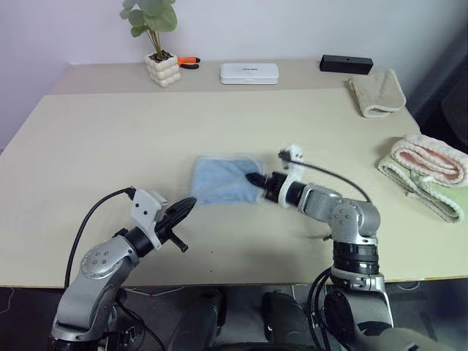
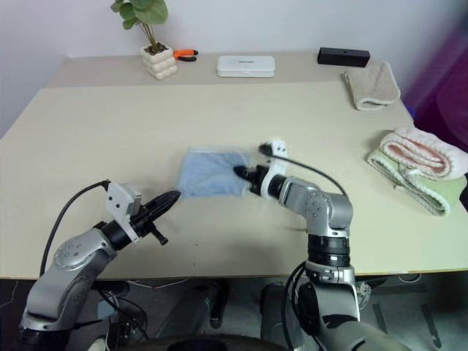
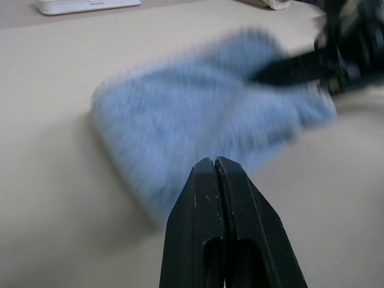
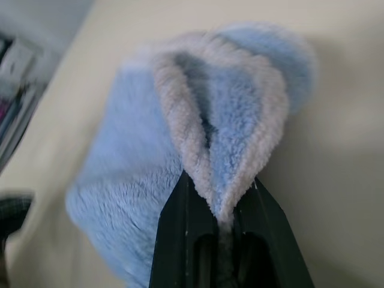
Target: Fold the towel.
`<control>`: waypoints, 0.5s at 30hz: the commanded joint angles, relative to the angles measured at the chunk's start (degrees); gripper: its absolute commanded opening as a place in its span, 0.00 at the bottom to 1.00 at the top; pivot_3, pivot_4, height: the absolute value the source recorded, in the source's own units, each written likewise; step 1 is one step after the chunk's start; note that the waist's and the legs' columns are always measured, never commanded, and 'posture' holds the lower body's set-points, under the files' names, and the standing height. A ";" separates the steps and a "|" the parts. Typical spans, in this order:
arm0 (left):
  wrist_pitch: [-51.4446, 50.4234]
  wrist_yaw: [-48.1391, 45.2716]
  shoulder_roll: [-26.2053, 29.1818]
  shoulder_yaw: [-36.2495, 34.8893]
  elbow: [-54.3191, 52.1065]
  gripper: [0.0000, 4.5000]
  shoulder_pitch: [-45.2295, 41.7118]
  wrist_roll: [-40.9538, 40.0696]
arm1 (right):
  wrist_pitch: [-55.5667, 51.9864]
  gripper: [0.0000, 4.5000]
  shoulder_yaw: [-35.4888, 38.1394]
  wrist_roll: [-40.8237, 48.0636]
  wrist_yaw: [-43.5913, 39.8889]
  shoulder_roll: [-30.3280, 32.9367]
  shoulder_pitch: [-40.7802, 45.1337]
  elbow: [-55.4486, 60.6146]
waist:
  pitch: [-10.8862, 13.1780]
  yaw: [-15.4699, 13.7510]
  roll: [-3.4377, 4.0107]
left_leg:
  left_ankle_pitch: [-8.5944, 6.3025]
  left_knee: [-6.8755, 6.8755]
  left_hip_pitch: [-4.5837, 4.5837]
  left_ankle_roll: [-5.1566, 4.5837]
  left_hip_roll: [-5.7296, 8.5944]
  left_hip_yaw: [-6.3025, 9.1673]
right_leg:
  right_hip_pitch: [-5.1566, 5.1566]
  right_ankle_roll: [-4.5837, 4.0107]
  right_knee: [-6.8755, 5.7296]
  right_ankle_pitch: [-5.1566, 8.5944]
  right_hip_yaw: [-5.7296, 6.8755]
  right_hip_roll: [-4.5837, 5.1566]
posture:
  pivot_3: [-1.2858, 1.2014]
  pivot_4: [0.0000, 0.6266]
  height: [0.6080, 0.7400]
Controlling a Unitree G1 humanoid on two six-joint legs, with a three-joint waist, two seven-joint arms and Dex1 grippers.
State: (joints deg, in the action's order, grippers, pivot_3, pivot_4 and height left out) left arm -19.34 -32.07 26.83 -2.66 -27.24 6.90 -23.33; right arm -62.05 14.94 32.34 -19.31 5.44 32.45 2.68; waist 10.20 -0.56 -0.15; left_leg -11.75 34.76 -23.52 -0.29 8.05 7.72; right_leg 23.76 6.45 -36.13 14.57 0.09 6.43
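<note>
You have a wide beige table (image 1: 110, 146) in front of you, and the towel (image 1: 221, 179), the light blue terry one, lies in a rough rectangle near its middle, slightly toward your near edge. Your right gripper (image 1: 257, 179) reaches in from the right side and has its two black fingers clamped on the towel's right edge; in the right wrist view you can see the pale stitched border pinched into a ridge between the fingers (image 4: 180, 240), with blue pile bulging out on both sides of it. Your left gripper (image 1: 187, 208) hangs just off the towel's near left corner, not touching it, with its fingers (image 3: 201, 228) pressed flat together and nothing between them. Off to the right side of the table rest the pink and pale green folded towels (image 1: 428, 172), stacked together, well apart from the blue one. At the far right corner lies a beige folded towel (image 1: 376, 91), and just behind it a black box (image 1: 346, 64). Along the far edge you also have a flat white case (image 1: 250, 72), a small potted plant (image 1: 159, 44) in a knobbly white pot, and beside that pot a tool with orange handles (image 1: 189, 62).
</note>
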 commanded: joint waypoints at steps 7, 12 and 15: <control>1.21 -0.93 -1.58 3.16 1.99 0.00 -4.06 1.25 | 21.07 0.00 25.67 0.41 24.42 5.74 11.67 -17.92 | -0.01 -0.09 -0.02 | 0.07 -0.08 0.00 -0.15 0.05 0.00 | -0.20 0.06 0.02 -0.03 0.04 0.03 | 0.52 0.24 1.00; 1.44 -1.07 -2.55 4.62 2.88 0.00 -5.48 1.86 | 20.72 0.00 30.05 2.77 33.50 3.43 9.39 -17.41 | 0.04 1.17 0.12 | 0.18 -0.33 0.01 -0.08 -0.02 -0.07 | -0.04 0.09 -0.09 -0.05 -0.09 0.04 | 0.52 0.24 1.00; 1.72 -1.34 -2.80 4.96 3.26 0.00 -5.59 2.18 | 19.32 0.00 31.15 5.17 37.57 1.60 7.34 -13.88 | 0.01 1.37 0.17 | 0.22 -0.39 0.02 -0.04 -0.04 -0.06 | 0.00 0.08 -0.14 -0.06 -0.09 0.02 | 0.52 0.24 1.00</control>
State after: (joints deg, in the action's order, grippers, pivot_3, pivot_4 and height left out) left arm -19.04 -32.85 24.18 2.11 -23.38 1.47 -21.66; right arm -42.12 45.29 35.44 15.98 7.63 40.36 -14.98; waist 10.21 0.81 0.02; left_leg -11.53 34.37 -23.49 -0.33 8.01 7.66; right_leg 23.76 6.52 -36.27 14.51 -0.01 6.45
